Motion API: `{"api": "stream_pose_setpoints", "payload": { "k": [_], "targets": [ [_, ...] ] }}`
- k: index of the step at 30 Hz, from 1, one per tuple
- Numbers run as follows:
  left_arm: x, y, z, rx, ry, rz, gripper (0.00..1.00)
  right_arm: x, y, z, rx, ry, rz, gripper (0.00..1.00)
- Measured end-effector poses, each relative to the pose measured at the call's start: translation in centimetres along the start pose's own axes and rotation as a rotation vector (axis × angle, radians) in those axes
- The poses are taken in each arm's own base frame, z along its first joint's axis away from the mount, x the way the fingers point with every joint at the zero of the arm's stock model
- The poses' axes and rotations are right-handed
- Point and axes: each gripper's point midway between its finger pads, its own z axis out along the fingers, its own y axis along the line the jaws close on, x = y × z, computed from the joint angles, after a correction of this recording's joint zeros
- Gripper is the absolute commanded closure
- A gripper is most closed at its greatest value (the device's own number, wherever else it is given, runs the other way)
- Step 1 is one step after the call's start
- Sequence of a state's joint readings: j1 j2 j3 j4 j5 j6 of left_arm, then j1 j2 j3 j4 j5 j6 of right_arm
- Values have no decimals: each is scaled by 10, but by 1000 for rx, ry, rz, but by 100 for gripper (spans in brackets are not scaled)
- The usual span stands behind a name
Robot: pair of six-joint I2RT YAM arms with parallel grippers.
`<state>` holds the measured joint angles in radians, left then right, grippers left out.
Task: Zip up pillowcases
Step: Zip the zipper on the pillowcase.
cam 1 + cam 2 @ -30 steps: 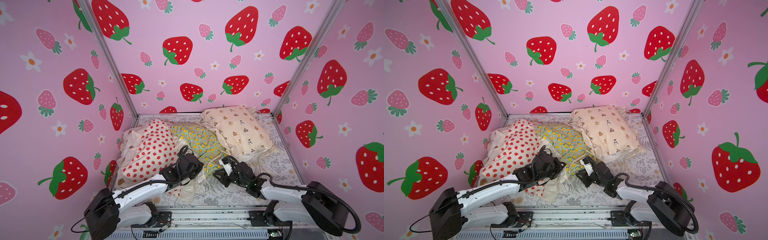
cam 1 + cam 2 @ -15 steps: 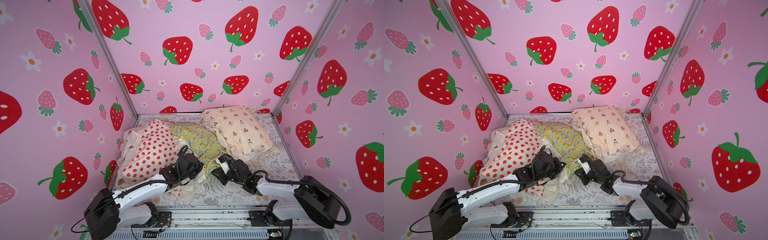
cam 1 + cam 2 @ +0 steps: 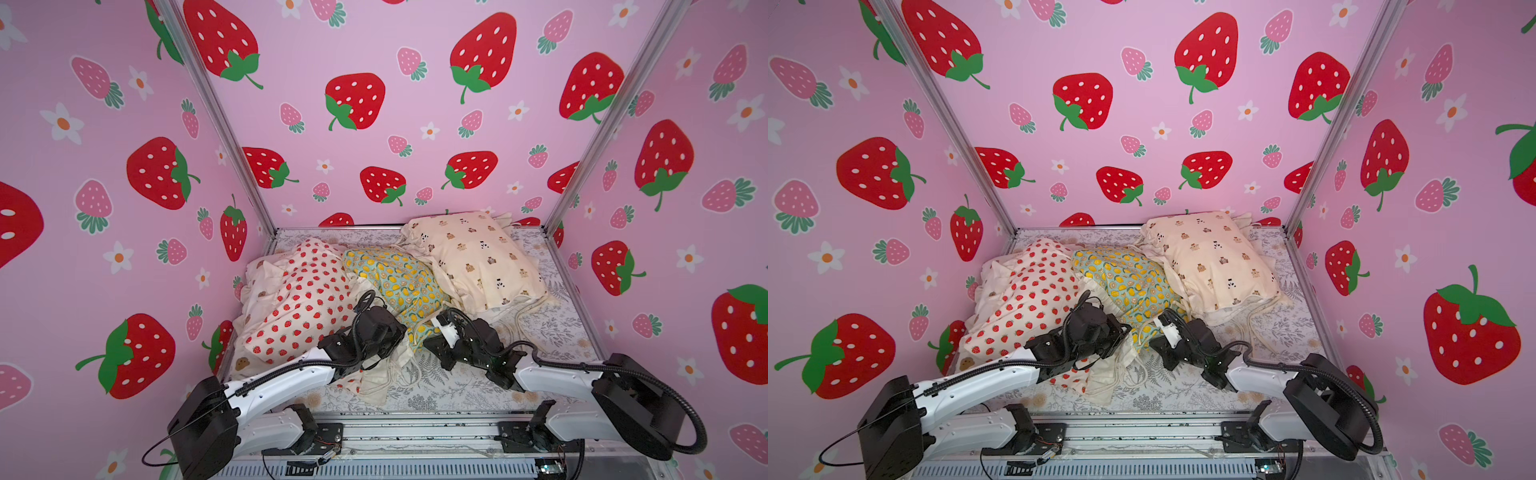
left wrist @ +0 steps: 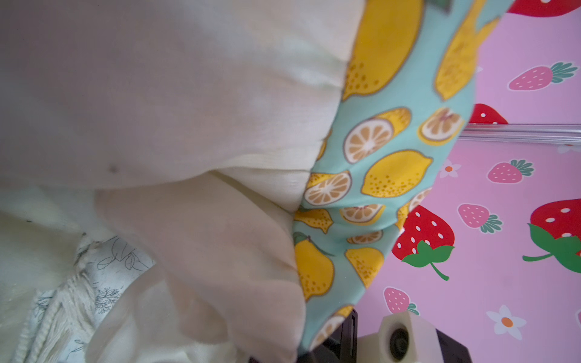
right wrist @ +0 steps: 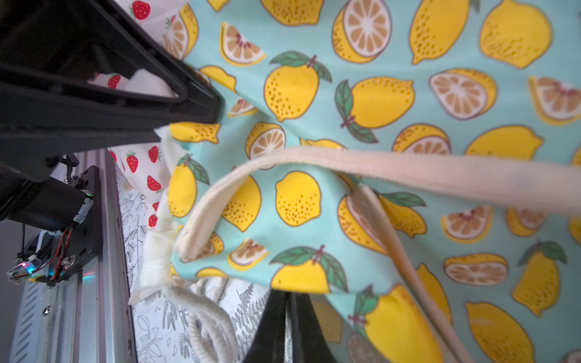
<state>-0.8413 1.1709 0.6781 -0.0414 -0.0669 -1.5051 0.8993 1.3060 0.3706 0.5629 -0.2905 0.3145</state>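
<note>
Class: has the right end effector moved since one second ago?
Yes: the right end effector shifted toward the lemon-print pillowcase, away from the right corner post.

Grey fern-print sheet lies spread flat. Pink strawberry-print walls on three sides; metal posts at back corners.

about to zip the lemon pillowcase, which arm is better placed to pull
Probably right: the right gripper is shut on the lemon pillowcase hem, cream edge running ahead; the left gripper clamps its corner as anchor.
</note>
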Motion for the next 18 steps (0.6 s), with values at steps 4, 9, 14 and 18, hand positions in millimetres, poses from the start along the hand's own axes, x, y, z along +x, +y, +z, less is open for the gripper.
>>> {"api": "stream_pose_setpoints", "payload": {
  "k": [4,9,14,18],
  "targets": [
    [-1,0,0,-1,-2,-1,100,2,0,-2,4,10,1,95],
    [-3,-2,-3,8,-6,-1,100,8,-2,-6,20,46,10,97],
    [-4,-2,-10,6,-10,16,100,9,-1,-10,28,71,29,100],
    [-4,-3,-14,7,-9,36,100,10,0,-13,34,94,62,100]
  ]
}}
